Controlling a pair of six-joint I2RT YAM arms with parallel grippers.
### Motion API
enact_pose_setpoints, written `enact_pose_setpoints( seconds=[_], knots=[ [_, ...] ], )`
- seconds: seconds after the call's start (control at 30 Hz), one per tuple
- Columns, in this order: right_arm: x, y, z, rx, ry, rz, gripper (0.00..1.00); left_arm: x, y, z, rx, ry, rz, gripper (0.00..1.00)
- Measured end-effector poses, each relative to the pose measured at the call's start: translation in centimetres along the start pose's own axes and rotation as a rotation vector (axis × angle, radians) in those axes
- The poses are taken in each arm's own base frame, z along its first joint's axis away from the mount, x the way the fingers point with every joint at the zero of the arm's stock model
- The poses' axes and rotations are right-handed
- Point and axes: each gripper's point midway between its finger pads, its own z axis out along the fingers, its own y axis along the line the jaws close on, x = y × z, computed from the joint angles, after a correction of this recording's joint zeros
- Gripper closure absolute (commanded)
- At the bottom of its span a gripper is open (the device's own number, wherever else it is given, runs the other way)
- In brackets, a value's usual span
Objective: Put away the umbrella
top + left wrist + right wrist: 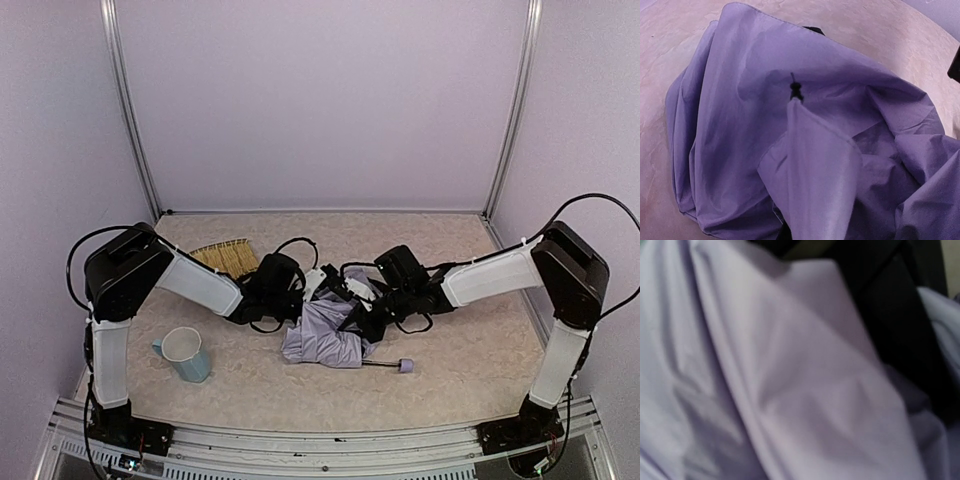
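Observation:
The umbrella (322,338) lies collapsed and crumpled in the middle of the table. Its thin black shaft (381,363) and small lavender handle knob (405,366) stick out to the right. My left gripper (307,291) is at the canopy's upper left edge and my right gripper (362,312) at its upper right, among black ribs. Fabric hides the fingers of both. In the left wrist view a lavender fold (825,175) rises over the jaws, with a black rib tip (796,91) at its far end. The right wrist view is filled with blurred pale fabric (790,390) and black gripper parts.
A pale blue cup (185,354) stands at the near left by the left arm. A slatted straw mat (228,257) lies at the back left behind the left forearm. Lavender walls close in the table on three sides.

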Motion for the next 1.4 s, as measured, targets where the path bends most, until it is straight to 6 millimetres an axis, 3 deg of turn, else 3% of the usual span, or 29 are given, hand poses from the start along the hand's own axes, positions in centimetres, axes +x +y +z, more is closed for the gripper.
enact_pose_setpoints(
  seconds=[0.13, 0.27, 0.4, 0.53, 0.6, 0.7, 0.8, 0.87, 0.97, 1.1, 1.2, 1.3, 1.37, 1.4],
  knots=[
    [1.1, 0.0, 0.4, -0.031, -0.006, 0.025, 1.0, -0.2, 0.9, -0.1, -0.022, -0.004, -0.016, 0.45],
    [2.9, 0.2, 1.1, -0.058, 0.031, 0.056, 1.0, -1.8, 3.3, -1.2, -0.063, -0.052, -0.074, 0.28],
    [3.4, -0.1, 1.1, -0.055, 0.043, 0.077, 1.0, -6.1, 5.7, -4.1, -0.083, -0.179, -0.123, 0.29],
    [3.5, -0.4, 0.9, -0.058, 0.048, 0.107, 1.0, -10.6, 7.1, -8.3, -0.106, -0.309, -0.107, 0.48],
    [3.1, -0.7, 0.6, -0.067, 0.042, 0.127, 1.0, -11.5, 5.9, -10.8, -0.112, -0.347, -0.053, 0.52],
    [3.1, -0.7, 0.6, -0.1, 0.055, 0.165, 1.0, -11.7, 0.8, -13.6, -0.098, -0.375, 0.121, 0.51],
    [3.5, -0.8, 1.0, -0.135, 0.084, 0.203, 1.0, -11.2, -6.3, -14.6, -0.05, -0.384, 0.342, 0.4],
    [3.5, -0.9, 1.1, -0.159, 0.1, 0.224, 1.0, -9.8, -9.4, -14.2, -0.022, -0.358, 0.439, 0.27],
    [3.7, -0.9, 1.3, -0.188, 0.115, 0.239, 1.0, -7.8, -8.0, -13.2, -0.093, -0.266, 0.459, 0.18],
    [3.7, -0.7, 1.4, -0.214, 0.119, 0.246, 1.0, -7.1, -5.5, -13.5, -0.17, -0.217, 0.435, 0.04],
    [3.8, -0.6, 1.4, -0.224, 0.119, 0.247, 1.0, -8.6, -5.2, -15.8, -0.155, -0.283, 0.403, 0.12],
    [3.8, -0.5, 1.4, -0.233, 0.119, 0.247, 1.0, -10.6, -6.3, -18.8, -0.115, -0.382, 0.427, 0.38],
    [3.7, -0.4, 1.4, -0.236, 0.121, 0.247, 1.0, -11.1, -8.1, -19.2, -0.079, -0.409, 0.489, 0.54],
    [3.6, -0.5, 1.3, -0.236, 0.125, 0.249, 1.0, -10.6, -9.0, -18.4, -0.052, -0.393, 0.519, 0.53]
  ],
)
